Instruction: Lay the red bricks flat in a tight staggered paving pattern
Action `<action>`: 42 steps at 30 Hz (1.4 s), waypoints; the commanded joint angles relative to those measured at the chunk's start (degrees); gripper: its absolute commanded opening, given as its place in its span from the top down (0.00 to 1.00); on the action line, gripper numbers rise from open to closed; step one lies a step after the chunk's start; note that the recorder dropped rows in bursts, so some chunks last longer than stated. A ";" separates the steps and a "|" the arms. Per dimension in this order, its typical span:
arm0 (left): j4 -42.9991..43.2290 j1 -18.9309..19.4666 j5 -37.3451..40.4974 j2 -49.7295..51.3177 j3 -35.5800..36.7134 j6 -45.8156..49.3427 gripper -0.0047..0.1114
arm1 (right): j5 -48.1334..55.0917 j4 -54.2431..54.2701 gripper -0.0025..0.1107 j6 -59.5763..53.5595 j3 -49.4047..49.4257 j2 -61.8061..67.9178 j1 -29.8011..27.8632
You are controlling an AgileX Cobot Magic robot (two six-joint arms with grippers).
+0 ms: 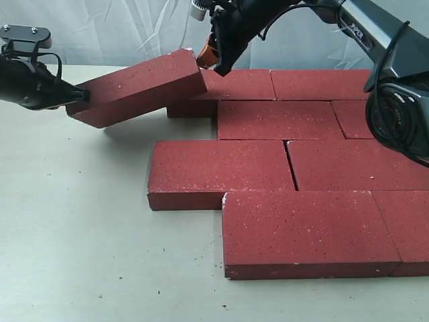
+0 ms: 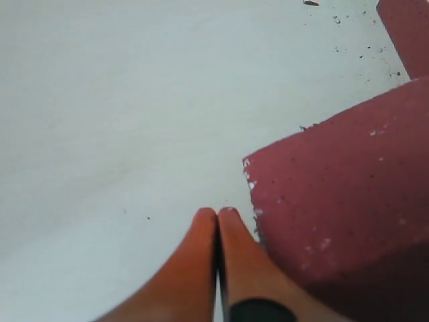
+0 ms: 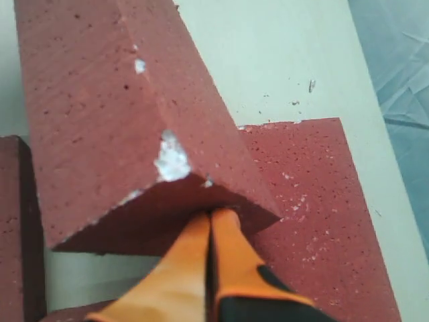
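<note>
Left pincer (image 2: 218, 215) pressed together at low end of tilted brick (image 1: 137, 87); right pincer (image 3: 210, 216) pressed together at raised end, near table (image 1: 74, 241) far edge. Laid bricks (image 1: 221, 171) cut off at view's right side, partly behind right arm (image 1: 395, 87). Dark red, grainy, white-flecked.

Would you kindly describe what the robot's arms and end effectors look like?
The left arm and right arm are black. The right one carries looped black cables, a round joint housing and white lettering too tiny to read. The left end effector and right end effector have tapering orange fingers.
</note>
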 commanded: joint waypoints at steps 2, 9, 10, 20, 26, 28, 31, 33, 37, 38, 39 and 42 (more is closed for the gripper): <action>0.90 1.43 -2.81 -3.10 3.55 0.00 0.96 | 0.48 -2.38 0.98 2.44 6.35 -3.65 1.80; 0.90 4.08 -2.67 -4.58 6.18 -0.20 0.96 | 0.48 -7.82 0.98 5.72 14.82 -7.33 5.88; 0.90 4.07 -2.40 -4.94 6.54 -0.20 0.96 | 0.48 -8.70 0.98 7.46 14.98 -7.47 6.15; 1.11 4.07 -6.35 -10.83 12.96 -0.09 0.96 | 0.48 -12.90 0.98 23.38 21.40 -12.67 9.44; 1.66 4.07 -4.49 -15.03 17.04 -0.09 0.96 | 0.48 -10.47 0.98 23.90 29.52 -17.35 12.66; 3.28 4.07 -0.24 -15.77 17.39 -0.09 0.96 | 0.48 -10.16 0.98 23.90 32.31 -18.21 13.86; 3.61 3.96 10.11 -16.48 16.77 1.12 0.96 | 0.48 -9.25 0.98 23.29 35.97 -18.29 15.65; 1.63 3.96 16.19 -16.48 15.81 5.48 0.96 | -1.11 -11.20 0.98 23.29 37.35 -18.19 16.59; -5.82 3.96 23.54 -16.48 15.57 18.24 0.96 | -8.66 -15.02 0.98 26.97 38.05 -17.61 17.02; -7.15 3.96 25.96 -16.48 15.57 20.59 0.96 | -9.66 -14.66 0.98 27.24 38.05 -17.51 17.02; -7.77 3.96 28.16 -16.48 15.57 22.52 0.96 | -10.81 -14.65 0.98 27.23 38.05 -17.22 17.02; -10.00 3.96 34.81 -16.48 15.57 29.57 0.96 | -13.79 -14.20 0.98 27.23 38.05 -16.28 17.14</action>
